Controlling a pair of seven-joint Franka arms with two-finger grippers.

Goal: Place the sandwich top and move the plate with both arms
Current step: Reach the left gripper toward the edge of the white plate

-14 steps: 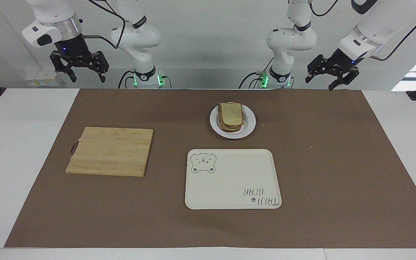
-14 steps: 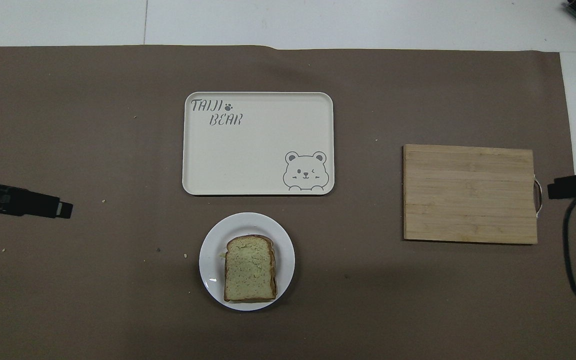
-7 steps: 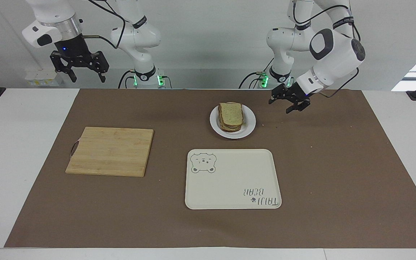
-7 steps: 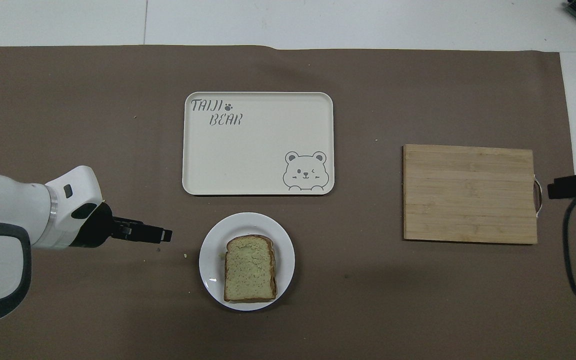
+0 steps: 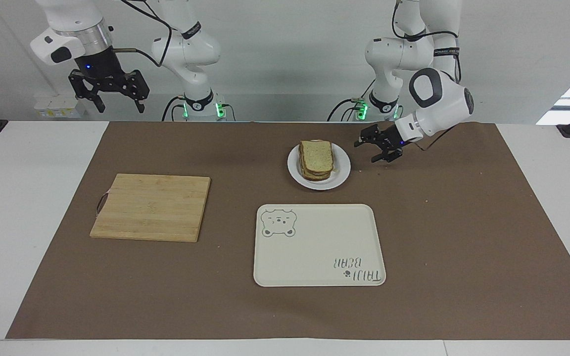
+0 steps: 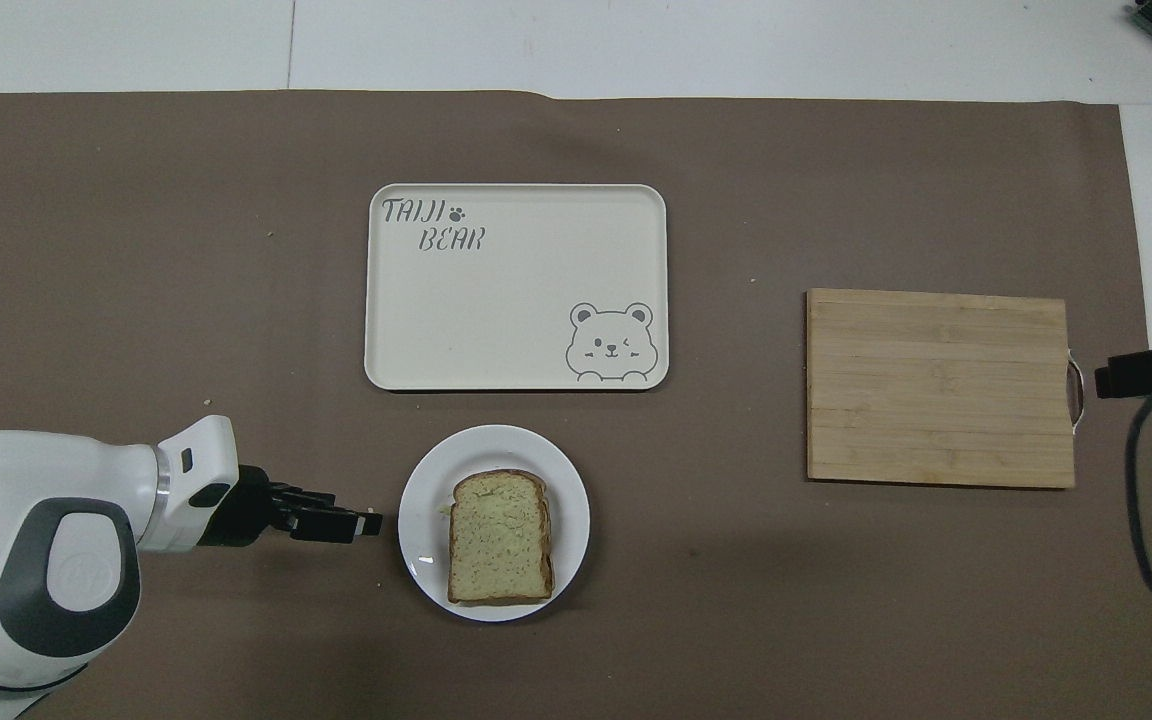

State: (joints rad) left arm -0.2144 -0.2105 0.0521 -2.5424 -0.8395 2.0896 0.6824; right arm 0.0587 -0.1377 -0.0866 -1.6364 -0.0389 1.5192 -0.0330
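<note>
**Asker:** Brown matting (image 5: 463, 237) covers most of your white table. What sits on it?

**Me:** Four things matter. My plate (image 5: 340, 174) lies on the mat close to my bases, and the sandwich top (image 5: 316, 154) already rests on the stack it carries, so I judge the placing part done. A cream bear tray (image 5: 314, 252) lies farther from me than the plate, just past its rim. Toward my right arm's end lies a wooden cutting board (image 5: 151, 206), bare.

**Asker:** Where are your hands?

**Me:** My left gripper (image 5: 375, 148) is low over the mat just beside the plate's rim, on the side toward my left arm's end, not touching it. Its fingers are spread wide and hold nothing. I have turned it to point sideways at the rim, since a flat plate offers only its edge to pinch.

**Asker:** And the other?

**Me:** My right gripper (image 5: 115, 97) waits high above the table's edge at my right arm's end, fingers apart, empty.

**Asker:** Why two arms for one small plate?

**Me:** A single pinch at one edge would let the plate tip and the stacked bread slide. Gripping both sides should keep it level, probably on its way to the tray.
</note>
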